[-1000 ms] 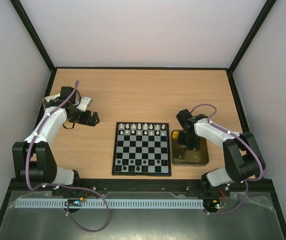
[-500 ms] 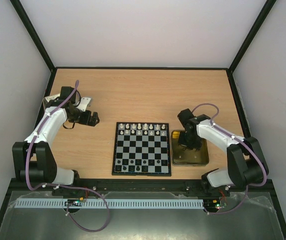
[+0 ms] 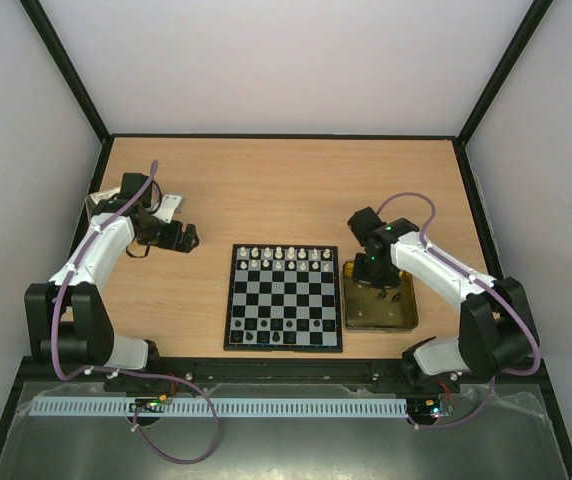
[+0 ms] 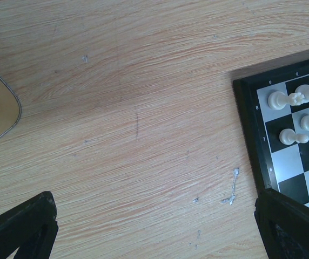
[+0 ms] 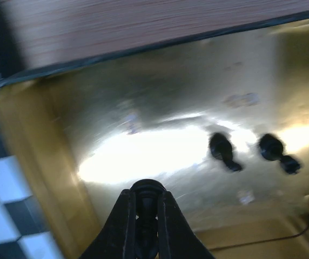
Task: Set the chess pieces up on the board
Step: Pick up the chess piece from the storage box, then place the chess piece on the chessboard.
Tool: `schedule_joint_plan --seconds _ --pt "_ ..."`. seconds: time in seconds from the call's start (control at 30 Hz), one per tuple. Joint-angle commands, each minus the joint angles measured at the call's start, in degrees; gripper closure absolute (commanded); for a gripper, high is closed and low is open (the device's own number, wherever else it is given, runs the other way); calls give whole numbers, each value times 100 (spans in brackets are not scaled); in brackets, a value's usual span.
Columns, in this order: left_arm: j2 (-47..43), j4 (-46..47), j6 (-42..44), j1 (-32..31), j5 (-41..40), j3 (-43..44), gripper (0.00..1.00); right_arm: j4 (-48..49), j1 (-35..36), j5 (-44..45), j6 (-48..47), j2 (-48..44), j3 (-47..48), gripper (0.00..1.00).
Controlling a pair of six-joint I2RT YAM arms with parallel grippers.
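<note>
**A:** Which step is in hand?

**B:** A pick from the tin, I'd say. The right gripper (image 5: 146, 208) is clamped together on one black piece (image 5: 145, 189); its rounded head pokes out just past the fingertips. Directly under it is the floor of the gold tin (image 5: 46, 178).

**A:** Anything left in there?

**B:** Two more black pieces (image 5: 223, 151) lie on their sides beyond the fingertips and off to the gripper's right (the glare on the metal may hide others, I cannot tell).

**A:** And the board?

**B:** The board (image 3: 284, 297) is just beside the tin, on the gripper's left. The white pieces (image 3: 284, 257) fill the two rows farthest from the arms. On the rows nearest the arm bases dark pieces fill one row and part of the other.

**A:** So the next move?

**B:** As I judge it, the piece must come up clear of the tin wall, travel to the gripper's left over the board's edge, and go down upright on an empty near square. The grip is near the head of a tiny figure, so it could twist between the pads. The descent should be straight, and the jaws should part only once the base sits flat. Neighbouring pieces stand close, so the fingers need care.

**A:** The other arm?

**B:** The left gripper (image 3: 190, 238) hangs over bare table (image 4: 143, 108), jaws wide apart and holding nothing. The board's corner lies ahead of its right finger.
</note>
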Motion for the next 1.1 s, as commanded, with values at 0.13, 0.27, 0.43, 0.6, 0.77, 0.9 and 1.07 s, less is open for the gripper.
schedule_joint_plan --seconds 0.13,0.27,0.43,0.6,0.77,0.9,1.07 --pt "55 -42 -15 -59 12 -72 1 -779 2129 238 1227 -283 712 96" --pt "38 -33 -26 -60 5 -71 1 -707 3272 312 1901 -128 860 96" --pt "67 -33 -23 -65 5 -75 1 -521 4291 412 2287 271 995 96" --pt "111 -39 -27 -82 -2 -69 1 -144 4681 321 2366 526 769 96" --pt "79 -33 -29 -86 -17 -71 1 128 4682 193 2297 638 605 96" --pt "112 -33 -27 -84 -14 -65 1 258 4682 106 2246 737 554 96" --pt "105 -33 -23 -82 -11 -72 1 357 4683 37 2171 854 524 96"
